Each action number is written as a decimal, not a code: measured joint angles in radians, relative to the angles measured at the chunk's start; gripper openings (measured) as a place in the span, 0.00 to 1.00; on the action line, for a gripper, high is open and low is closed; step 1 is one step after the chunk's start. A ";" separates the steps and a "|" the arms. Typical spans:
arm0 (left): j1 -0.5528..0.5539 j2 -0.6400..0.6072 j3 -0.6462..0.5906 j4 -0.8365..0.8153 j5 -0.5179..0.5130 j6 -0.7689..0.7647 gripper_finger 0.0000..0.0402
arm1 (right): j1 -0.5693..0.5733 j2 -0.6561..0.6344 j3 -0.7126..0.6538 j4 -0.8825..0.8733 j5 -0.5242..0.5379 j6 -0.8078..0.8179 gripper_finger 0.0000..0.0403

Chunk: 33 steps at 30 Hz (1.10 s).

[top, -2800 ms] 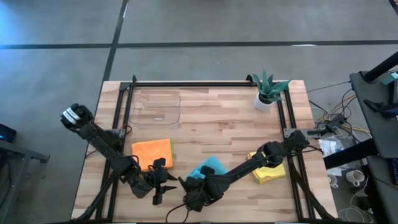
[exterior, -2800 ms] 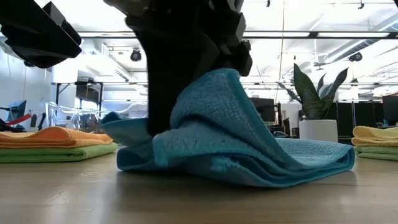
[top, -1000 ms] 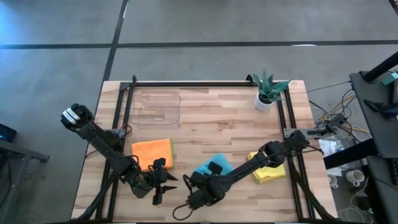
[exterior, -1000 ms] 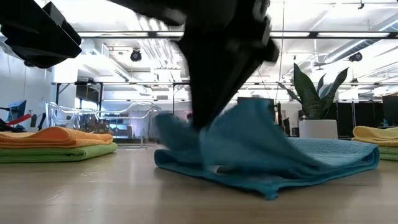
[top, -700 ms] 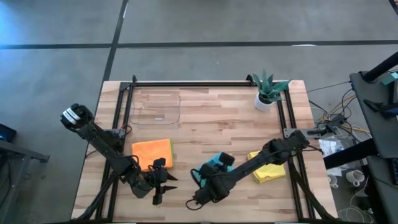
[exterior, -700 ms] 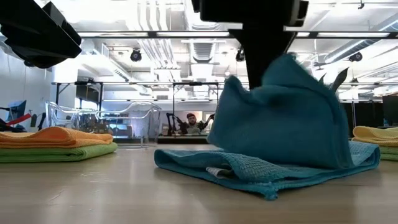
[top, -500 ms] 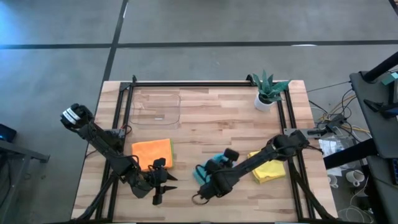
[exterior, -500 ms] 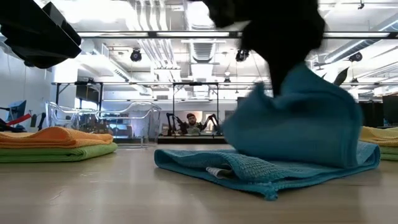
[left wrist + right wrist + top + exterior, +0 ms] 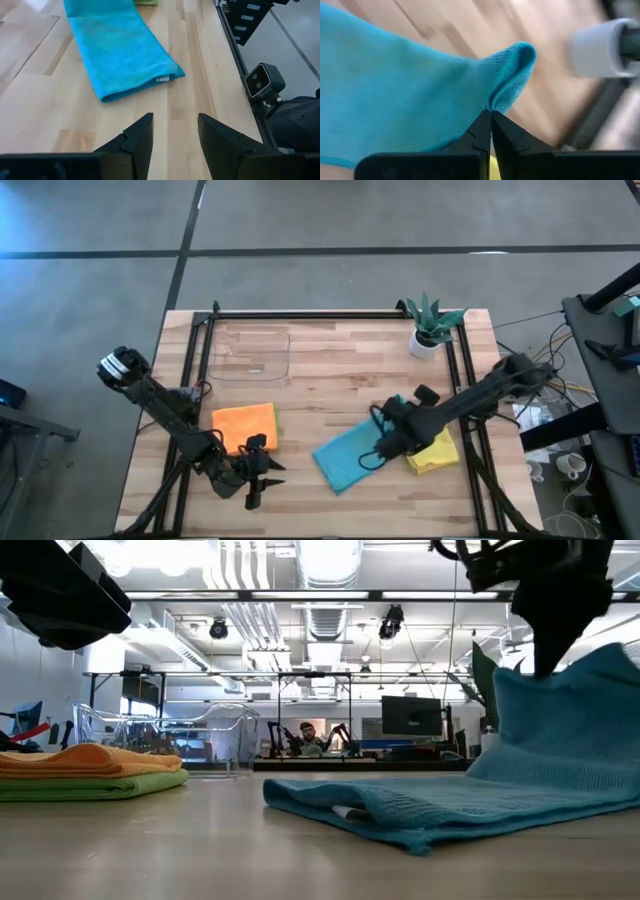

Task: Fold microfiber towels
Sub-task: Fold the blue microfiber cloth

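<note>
done: orange towel [image 9: 246, 426] folded on a lime green one, yellow towel [image 9: 432, 453] stacked | in hand: teal towel [image 9: 349, 453] table centre, halved; right gripper [image 9: 392, 423] pinched on its far edge | left gripper [image 9: 266, 476] parted, empty

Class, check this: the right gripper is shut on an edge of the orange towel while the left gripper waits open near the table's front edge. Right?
Not quite. The right gripper is shut on the teal towel, as the right wrist view shows; the orange towel lies untouched. The left gripper does wait open near the front edge.
</note>
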 joint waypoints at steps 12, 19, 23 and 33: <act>0.007 0.000 0.000 0.000 -0.004 0.000 0.35 | -0.009 -0.071 -0.121 0.495 -0.100 -0.085 0.02; 0.007 0.000 -0.002 0.000 -0.004 0.000 0.35 | -0.005 0.039 0.044 0.516 -0.142 -0.180 0.02; 0.007 0.000 -0.003 -0.001 -0.004 0.000 0.35 | -0.017 0.116 0.108 0.516 -0.173 -0.215 0.02; 0.007 0.000 -0.003 0.000 -0.004 -0.001 0.35 | -0.031 0.279 0.244 0.520 -0.196 -0.223 0.02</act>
